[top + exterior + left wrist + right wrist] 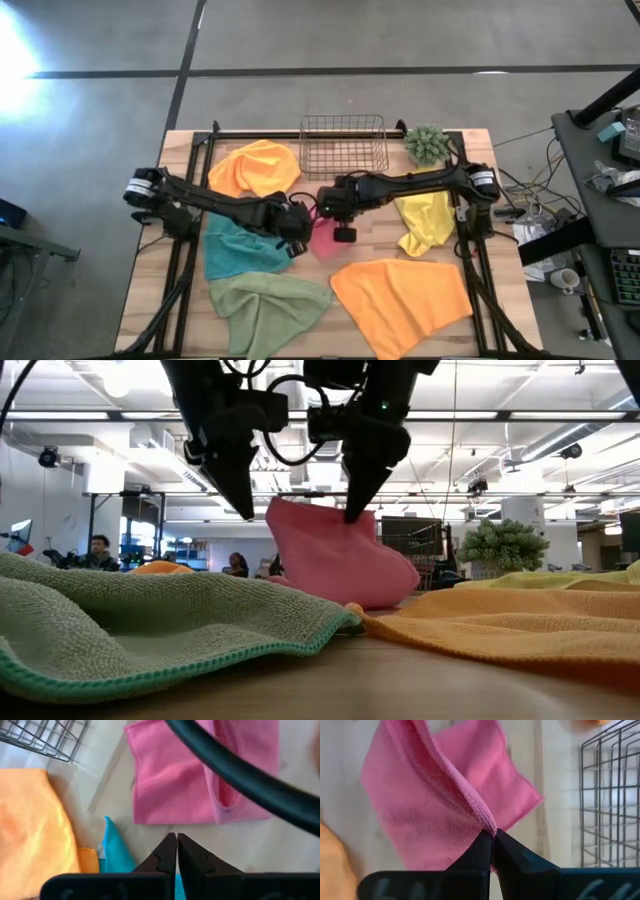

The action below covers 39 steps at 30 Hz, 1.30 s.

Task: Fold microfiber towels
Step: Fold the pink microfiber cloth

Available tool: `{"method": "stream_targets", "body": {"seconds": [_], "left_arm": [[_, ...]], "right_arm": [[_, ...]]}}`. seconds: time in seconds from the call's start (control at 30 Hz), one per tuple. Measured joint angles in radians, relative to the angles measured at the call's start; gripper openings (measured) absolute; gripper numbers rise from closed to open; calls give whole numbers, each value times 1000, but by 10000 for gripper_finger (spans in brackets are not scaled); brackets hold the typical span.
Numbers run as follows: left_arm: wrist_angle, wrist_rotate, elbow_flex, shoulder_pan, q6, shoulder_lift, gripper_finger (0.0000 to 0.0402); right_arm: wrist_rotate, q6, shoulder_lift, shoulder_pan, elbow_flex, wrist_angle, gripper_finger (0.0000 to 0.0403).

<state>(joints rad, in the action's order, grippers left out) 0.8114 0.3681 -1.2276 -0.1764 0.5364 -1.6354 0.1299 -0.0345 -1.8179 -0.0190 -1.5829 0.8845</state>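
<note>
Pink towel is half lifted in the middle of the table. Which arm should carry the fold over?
Right. The right gripper is shut on an edge of the pink towel, holding it up off the table. The left gripper is shut with nothing in it, just short of the towel, and would need to re-grip first.

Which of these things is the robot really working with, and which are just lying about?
Job: pink towel pinched by right claw; orange towels; teal towel; green towel; yellow towel; left claw, shut, empty.
Lying about: wire basket; small plant.
</note>
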Motion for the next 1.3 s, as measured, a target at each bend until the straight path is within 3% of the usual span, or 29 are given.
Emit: {"method": "stream_targets", "body": {"seconds": [0.37,0.7,0.83,1.0,1.3], "left_arm": [[19,-21,2,-2,8,106,1],[20,-53,3,-14,8,229,1],[23,-52,4,-15,7,230,1],[41,-52,7,-19,7,216,1],[67,-49,24,-22,7,210,1]], "right_arm": [[-25,-46,-17,-41,2,-129,8],[-5,-18,-135,-73,-42,-188,8],[1,-20,-197,-104,-123,-165,8],[2,-49,-276,-114,-227,-6,8],[-33,-29,-332,-109,-367,78,20]]}}
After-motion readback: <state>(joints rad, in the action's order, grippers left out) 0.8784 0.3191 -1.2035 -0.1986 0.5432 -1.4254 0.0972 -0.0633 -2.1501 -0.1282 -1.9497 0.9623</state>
